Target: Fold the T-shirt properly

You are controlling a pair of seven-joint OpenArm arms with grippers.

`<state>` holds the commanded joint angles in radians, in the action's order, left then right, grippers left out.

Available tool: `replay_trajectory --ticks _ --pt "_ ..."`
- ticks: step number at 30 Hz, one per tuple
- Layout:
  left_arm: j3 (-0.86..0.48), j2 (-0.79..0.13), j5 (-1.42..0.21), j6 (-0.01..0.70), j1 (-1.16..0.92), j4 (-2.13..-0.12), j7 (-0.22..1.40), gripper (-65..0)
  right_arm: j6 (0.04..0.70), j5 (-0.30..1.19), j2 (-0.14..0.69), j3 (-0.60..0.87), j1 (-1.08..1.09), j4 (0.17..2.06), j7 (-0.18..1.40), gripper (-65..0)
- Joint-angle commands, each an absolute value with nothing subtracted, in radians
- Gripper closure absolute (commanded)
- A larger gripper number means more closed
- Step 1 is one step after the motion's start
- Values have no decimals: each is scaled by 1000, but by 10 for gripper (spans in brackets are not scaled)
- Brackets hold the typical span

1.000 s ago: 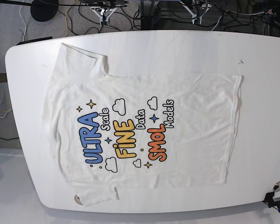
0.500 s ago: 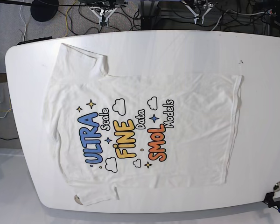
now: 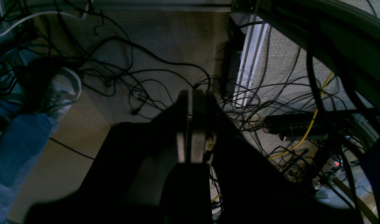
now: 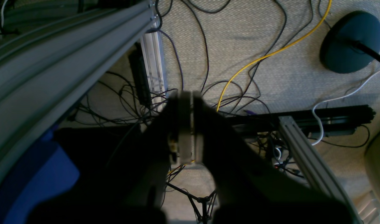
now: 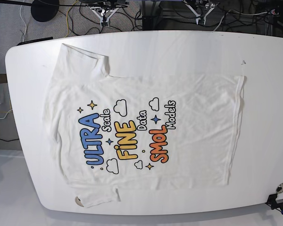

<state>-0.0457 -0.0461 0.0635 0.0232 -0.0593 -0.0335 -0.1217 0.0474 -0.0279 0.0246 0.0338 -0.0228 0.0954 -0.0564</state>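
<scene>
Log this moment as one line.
T-shirt: flat, unfolded, print up | left gripper: off shirt | right gripper: off shirt | fold: not begun

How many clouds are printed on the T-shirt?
4 on the T-shirt, as the base view shows it: one above "FINE", one above "SMOL", one below "FINE" toward "ULTRA", and a small one between the lower ends of "FINE" and "SMOL". Any on its underside would be hidden.

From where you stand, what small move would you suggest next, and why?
I would probably bring both end effectors over the table, towards the shirt: it lies spread flat with both sleeves out, and both wrist views show only cables and floor below.
</scene>
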Motion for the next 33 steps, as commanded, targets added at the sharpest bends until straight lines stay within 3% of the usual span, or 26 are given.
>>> replay_trajectory --ticks 25,33 --pt "-46 -60 64 22 -88 -36 -164 0 58 -32 29 33 -49 98 -84 -3" --pt "-46 -93 61 23 -197 -138 -183 0 58 -24 48 17 -159 152 -89 -2"
